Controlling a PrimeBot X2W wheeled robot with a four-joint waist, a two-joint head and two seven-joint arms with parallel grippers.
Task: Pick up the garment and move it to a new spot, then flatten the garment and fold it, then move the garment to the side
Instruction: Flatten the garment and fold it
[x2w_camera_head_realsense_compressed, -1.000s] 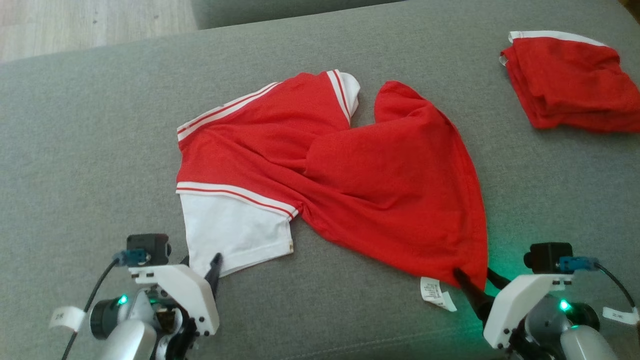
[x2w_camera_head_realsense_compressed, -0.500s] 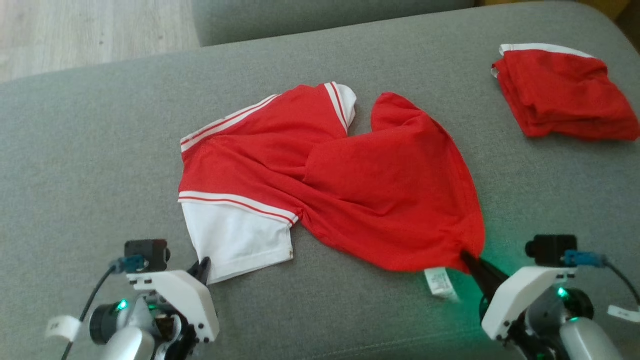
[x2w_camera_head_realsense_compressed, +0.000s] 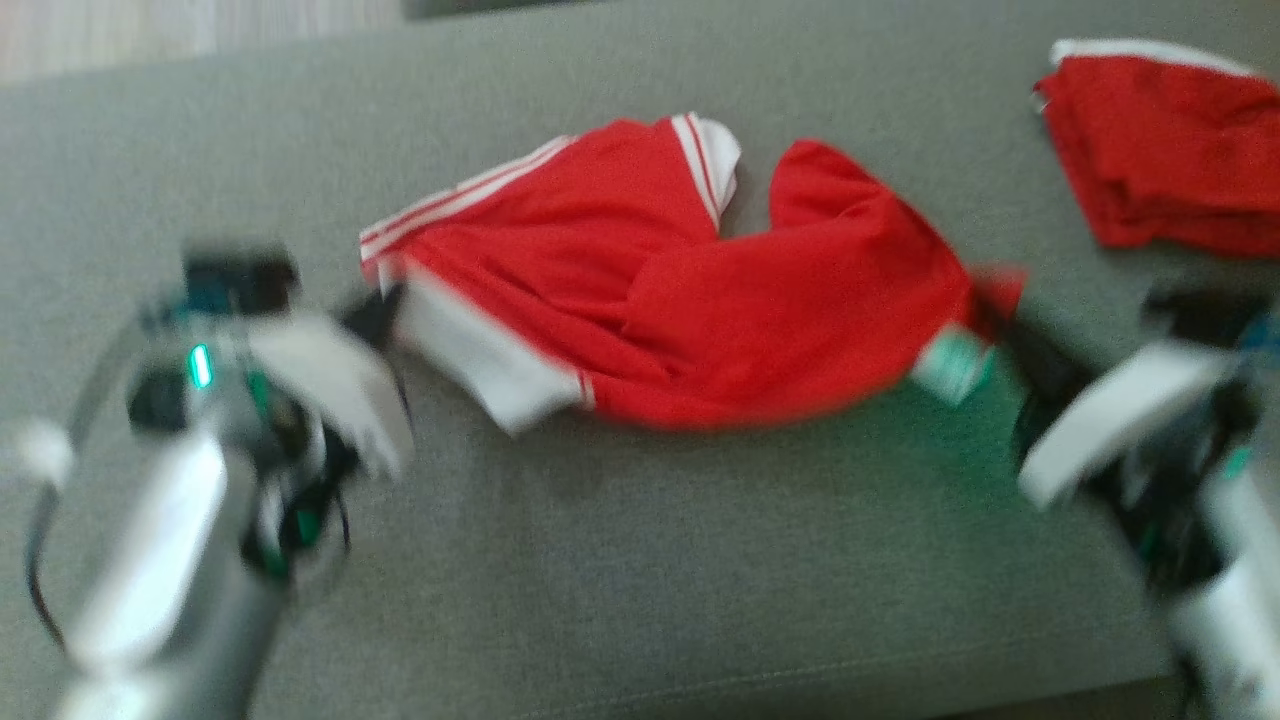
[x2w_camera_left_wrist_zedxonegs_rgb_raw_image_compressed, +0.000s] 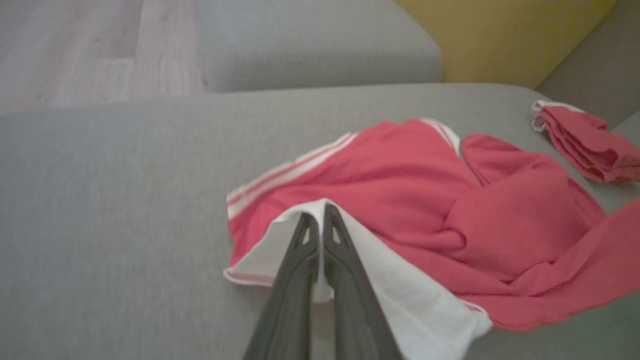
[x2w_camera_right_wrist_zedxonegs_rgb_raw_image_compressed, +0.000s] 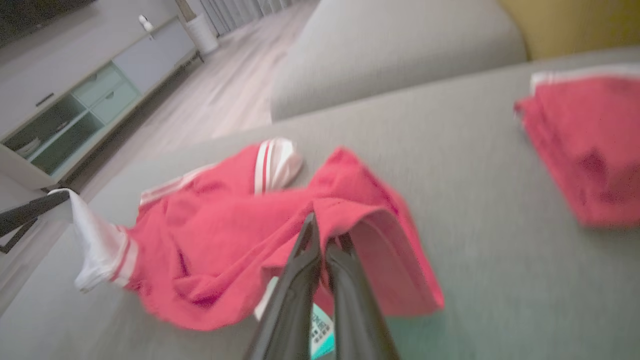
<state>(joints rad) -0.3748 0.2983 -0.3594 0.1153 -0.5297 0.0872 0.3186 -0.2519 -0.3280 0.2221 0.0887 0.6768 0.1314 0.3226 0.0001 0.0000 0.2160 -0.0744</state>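
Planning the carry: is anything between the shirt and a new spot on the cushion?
The left gripper and right gripper are shut on the shirt. Only a folded red pile lies at the far right; the cushion elsewhere looks bare.

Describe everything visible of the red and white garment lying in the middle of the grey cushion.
The garment is a crumpled red knit top with a white section, red-and-white striped trim and a pale care label. It lies twisted on the grey cushion, its near edges lifted: the left gripper is shut on the white section's edge, the right gripper on the red hem.
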